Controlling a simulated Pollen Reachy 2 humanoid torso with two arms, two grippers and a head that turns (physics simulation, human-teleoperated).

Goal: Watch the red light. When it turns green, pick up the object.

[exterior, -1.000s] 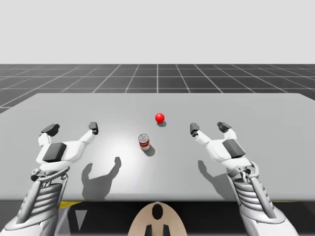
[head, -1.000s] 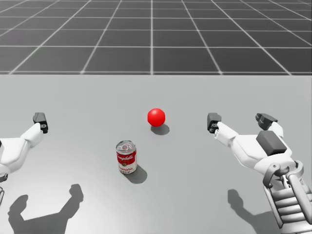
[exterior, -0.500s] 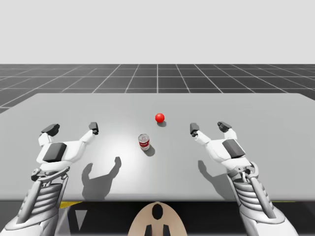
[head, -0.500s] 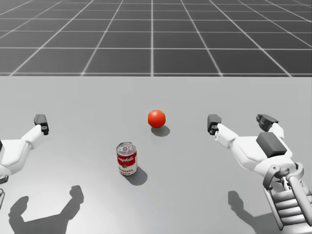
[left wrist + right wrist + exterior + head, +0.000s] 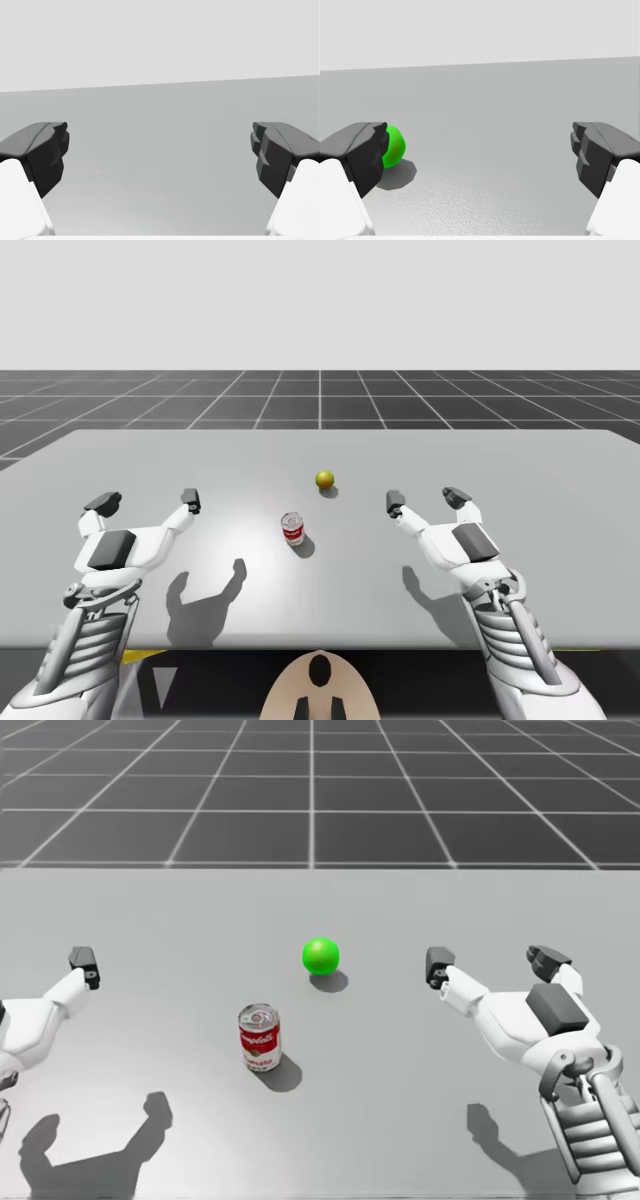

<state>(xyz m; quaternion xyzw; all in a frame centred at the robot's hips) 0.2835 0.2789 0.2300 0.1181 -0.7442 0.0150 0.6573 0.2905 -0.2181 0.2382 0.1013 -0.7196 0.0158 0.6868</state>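
A small red-and-white can [image 5: 292, 528] [image 5: 259, 1038] stands upright on the grey table [image 5: 500, 460]. Behind it sits the light ball [image 5: 321, 955], green in the head view and yellowish [image 5: 324, 480] in the high view. My left gripper [image 5: 145, 502] [image 5: 160, 155] hovers open left of the can, with one fingertip [image 5: 84, 966] at the head view's edge. My right gripper [image 5: 425, 500] [image 5: 493, 963] [image 5: 480, 155] hovers open right of the can. The green ball [image 5: 393, 146] lies ahead of it, just beyond one finger. Nothing is between either pair of fingers.
The table's far edge [image 5: 320, 432] meets a dark gridded floor [image 5: 320, 395]. Bare grey tabletop lies around the can and between the arms.
The ball has changed from red, through orange-red, to green in the head view and yellowish in the high view. Both arms and the can have stayed put. My head has tilted slightly.
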